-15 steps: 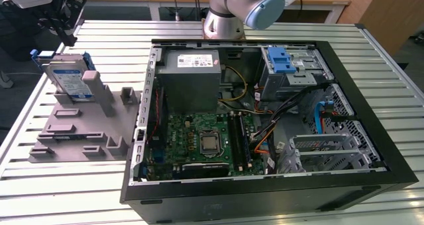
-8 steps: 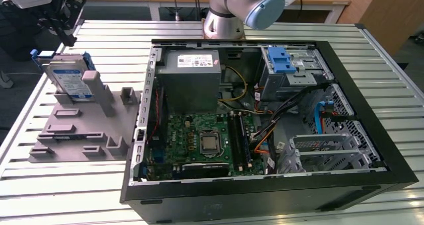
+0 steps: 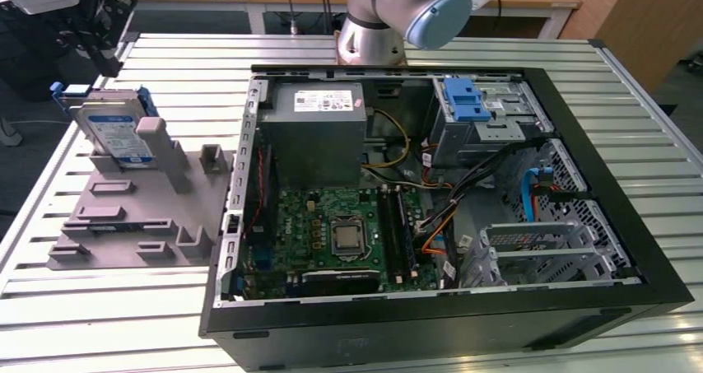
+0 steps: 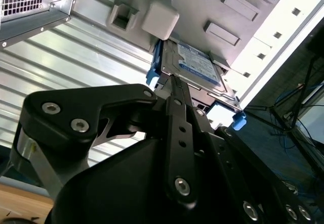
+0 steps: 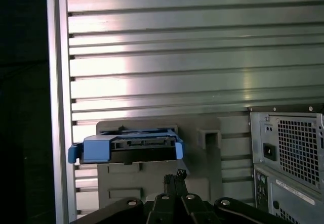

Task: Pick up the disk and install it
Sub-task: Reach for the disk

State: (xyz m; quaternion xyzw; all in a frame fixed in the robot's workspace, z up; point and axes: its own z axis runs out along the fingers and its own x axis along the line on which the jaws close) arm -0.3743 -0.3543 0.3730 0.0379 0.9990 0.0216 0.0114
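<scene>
Exterior view: an open computer case (image 3: 439, 328) is seen lying on its side on a slatted metal table (image 3: 110, 324), and the arm's base (image 3: 371, 35) is mounted at the table's far edge.
Disk: the disk (image 3: 115, 134) is held nearly upright, slightly tilted, in a grey holder (image 3: 132, 216) set along the table's edge at the exterior view's left. It is seated at the holder's end nearest the table's far corner on that side.
Disk in the wrist views: its labelled face is shown in the second wrist view (image 4: 198, 64), and its blue-framed edge in the first wrist view (image 5: 129, 148).
Gripper: the gripper (image 4: 172, 80) (image 5: 174, 176) is pointed toward the disk. Its fingers are drawn together and nothing is gripped between them. In the first wrist view a gap is seen between its tips and the disk.
Case interior: a grey power supply box (image 3: 318, 134) is fitted at the case's far side, a green motherboard (image 3: 329, 233) lies in front of it, and a silver drive cage with a blue latch (image 3: 483, 109) is placed at the case's far corner toward the exterior view's right.
</scene>
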